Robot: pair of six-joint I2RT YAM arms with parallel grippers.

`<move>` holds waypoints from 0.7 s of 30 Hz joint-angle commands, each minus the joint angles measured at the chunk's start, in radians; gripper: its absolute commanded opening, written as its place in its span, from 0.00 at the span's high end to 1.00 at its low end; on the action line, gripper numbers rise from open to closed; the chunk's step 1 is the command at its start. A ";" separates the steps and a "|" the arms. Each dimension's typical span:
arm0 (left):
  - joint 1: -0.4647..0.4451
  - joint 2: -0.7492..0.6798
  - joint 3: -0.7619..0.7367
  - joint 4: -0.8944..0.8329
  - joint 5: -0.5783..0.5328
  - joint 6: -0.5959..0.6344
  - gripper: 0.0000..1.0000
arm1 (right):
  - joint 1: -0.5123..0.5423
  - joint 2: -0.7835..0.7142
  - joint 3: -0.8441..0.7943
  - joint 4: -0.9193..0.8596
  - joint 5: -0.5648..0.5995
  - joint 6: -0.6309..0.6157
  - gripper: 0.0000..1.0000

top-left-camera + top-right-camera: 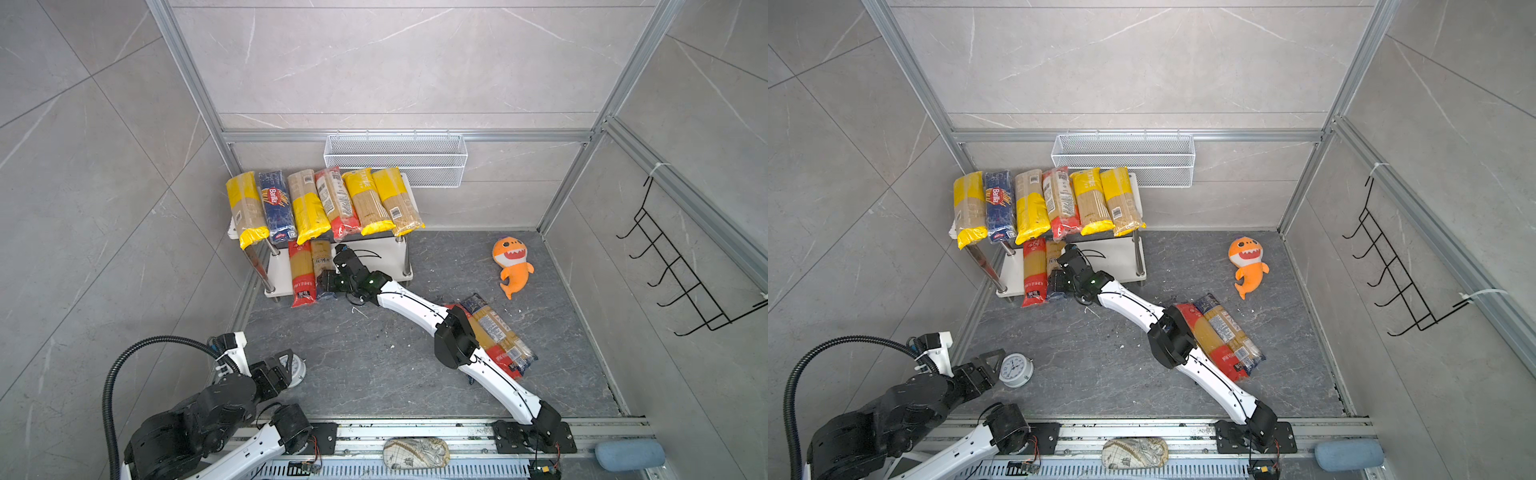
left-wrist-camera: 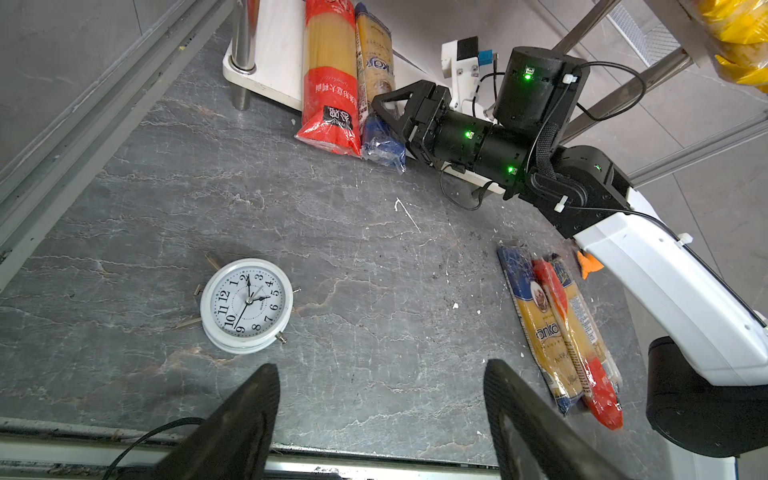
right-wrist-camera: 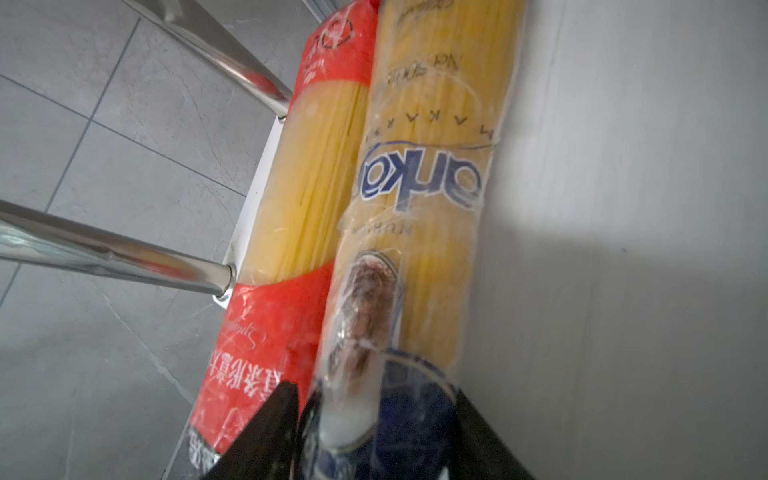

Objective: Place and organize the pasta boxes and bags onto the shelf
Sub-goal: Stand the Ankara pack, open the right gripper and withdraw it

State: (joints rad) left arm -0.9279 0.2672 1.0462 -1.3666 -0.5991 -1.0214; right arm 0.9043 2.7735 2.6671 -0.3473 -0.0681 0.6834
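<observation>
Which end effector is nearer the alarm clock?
Left. The left end effector is right next to the alarm clock; the right end effector is far off, at a blue-ended pack on the lower tier of the shelf.

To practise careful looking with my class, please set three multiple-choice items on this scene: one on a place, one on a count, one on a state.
1. Where does the round white alarm clock lie?
A. on the dark stone tabletop
B. in the white wire basket
C. against the orange plush shark

2. How many long spaghetti packs lie on the top white board of the metal-legged shelf?
A. four
B. six
C. nine

3. How do the jaws of the black left gripper stand?
A. shut on a pack
B. shut on the clock
C. open, empty

Answers:
1 A: the clock rests on the stone near the left gripper.
2 B: six lie side by side in both top views.
3 C: the left wrist view shows its fingers wide apart with nothing between them.
</observation>
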 commanded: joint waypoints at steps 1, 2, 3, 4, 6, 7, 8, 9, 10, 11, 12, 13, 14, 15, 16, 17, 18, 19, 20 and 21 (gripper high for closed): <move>-0.003 -0.001 0.028 -0.008 -0.024 0.003 0.20 | 0.004 -0.022 0.050 0.045 0.021 -0.015 0.37; -0.003 -0.002 0.028 -0.007 -0.024 0.003 0.20 | 0.003 -0.027 0.048 0.041 0.021 -0.018 0.37; -0.003 -0.002 0.028 -0.006 -0.024 0.002 0.20 | 0.003 -0.031 0.047 0.035 0.018 -0.021 0.37; -0.004 -0.002 0.028 -0.005 -0.024 0.003 0.20 | 0.003 -0.035 0.046 0.027 0.015 -0.022 0.36; -0.003 -0.002 0.026 0.002 -0.022 0.006 0.20 | 0.004 -0.053 0.030 0.019 0.004 -0.026 0.36; -0.004 0.001 0.026 0.004 -0.022 0.009 0.20 | 0.004 -0.064 0.016 0.015 0.000 -0.029 0.36; -0.003 0.004 0.026 0.008 -0.021 0.012 0.20 | 0.006 -0.081 -0.005 0.011 -0.004 -0.034 0.36; -0.003 0.006 0.025 0.014 -0.019 0.014 0.20 | 0.007 -0.101 -0.033 0.008 -0.004 -0.041 0.36; -0.003 0.009 0.025 0.019 -0.016 0.015 0.20 | 0.007 -0.117 -0.058 0.008 -0.005 -0.047 0.36; -0.003 0.013 0.024 0.025 -0.012 0.019 0.20 | 0.010 -0.149 -0.117 0.011 -0.008 -0.058 0.36; -0.003 0.018 0.022 0.033 -0.009 0.022 0.20 | 0.011 -0.177 -0.166 0.016 -0.010 -0.069 0.36; -0.003 0.022 0.019 0.042 -0.005 0.024 0.20 | 0.015 -0.203 -0.226 0.037 -0.016 -0.085 0.35; -0.003 0.026 0.017 0.049 -0.001 0.026 0.20 | 0.019 -0.255 -0.277 0.057 -0.021 -0.098 0.35; -0.003 0.032 0.013 0.058 0.003 0.027 0.20 | 0.023 -0.292 -0.333 0.067 -0.021 -0.115 0.24; -0.004 0.035 0.009 0.068 0.008 0.030 0.20 | 0.027 -0.335 -0.380 0.082 -0.017 -0.130 0.19; -0.003 0.039 0.005 0.077 0.013 0.032 0.20 | 0.031 -0.370 -0.432 0.094 -0.014 -0.139 0.17; -0.004 0.042 0.000 0.089 0.017 0.035 0.20 | 0.032 -0.407 -0.491 0.102 -0.008 -0.144 0.16; -0.003 0.045 -0.004 0.099 0.023 0.036 0.20 | 0.033 -0.446 -0.549 0.117 -0.006 -0.147 0.16; -0.004 0.050 -0.008 0.109 0.029 0.039 0.20 | 0.032 -0.481 -0.606 0.129 -0.003 -0.151 0.16; -0.003 0.054 -0.013 0.122 0.036 0.041 0.20 | 0.033 -0.516 -0.671 0.140 0.003 -0.154 0.16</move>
State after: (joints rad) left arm -0.9279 0.2935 1.0431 -1.3113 -0.5846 -1.0103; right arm 0.9314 2.3676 2.0914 -0.2657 -0.0750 0.5720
